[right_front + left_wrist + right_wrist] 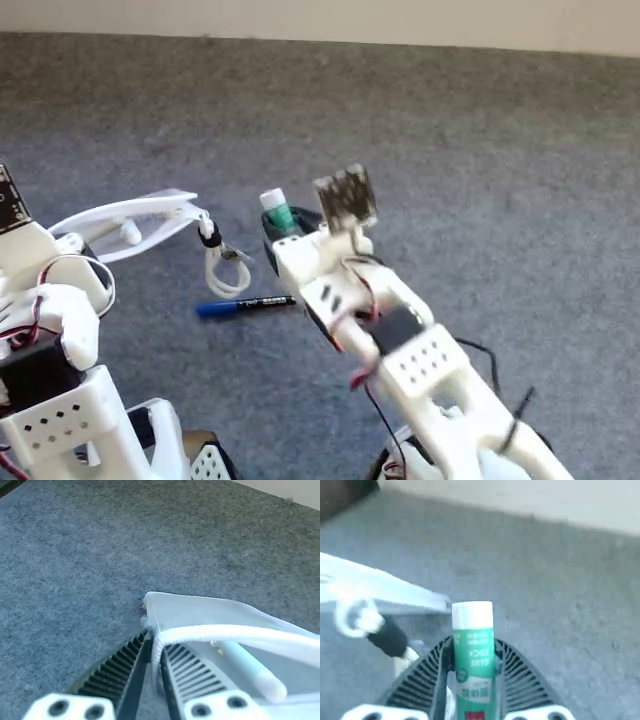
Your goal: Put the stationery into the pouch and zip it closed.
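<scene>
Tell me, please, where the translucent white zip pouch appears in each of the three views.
High view: the translucent white zip pouch lies left of centre, near the blue-capped black marker.
Left wrist view: its edge is clamped in the left gripper, close up.
Right wrist view: it stretches beyond the green-and-white glue stick held in the right gripper.
Shared landmark: the grey carpet-like tabletop under everything.

White pouch [130,212], seemingly open; green glue stick [278,212] nearby; blue pen [245,305] flat.
</scene>
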Motion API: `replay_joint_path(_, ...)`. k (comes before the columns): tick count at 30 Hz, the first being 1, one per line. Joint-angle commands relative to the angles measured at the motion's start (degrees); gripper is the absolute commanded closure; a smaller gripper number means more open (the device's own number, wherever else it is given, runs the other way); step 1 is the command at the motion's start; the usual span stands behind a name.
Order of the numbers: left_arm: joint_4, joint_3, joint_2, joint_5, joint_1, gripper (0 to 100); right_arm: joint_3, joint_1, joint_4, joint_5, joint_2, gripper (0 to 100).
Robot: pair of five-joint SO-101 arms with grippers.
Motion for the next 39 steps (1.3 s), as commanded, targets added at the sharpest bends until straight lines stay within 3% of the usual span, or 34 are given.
replay_joint_path(1, -1.93, -0.57, 0.40, -0.44, 3.21, 99, 5.32, -3.21, -7.34, -0.35, -12.00, 99.3)
replay_joint_path(8, -1.93, -0.57, 0.40, -1.93, 3.38, 99, 10.95, -9.19, -9.01, -0.35, -26.42, 99.4)
replay_joint_path(15, -1.93, -0.48, 0.40, -2.11, 3.38, 99, 10.95, -14.46, -9.27, -0.44, -30.11, 99.4)
replay_joint_path(20, -1.76, -0.48, 0.40, -2.11, 3.38, 99, 11.03, -17.10, -23.34, -0.35, -29.32, 99.4)
replay_joint_path(39, -1.85, -0.48, 0.40, -2.02, 3.21, 99, -9.71, -17.45, -67.03, -0.44, 21.23, 99.4)
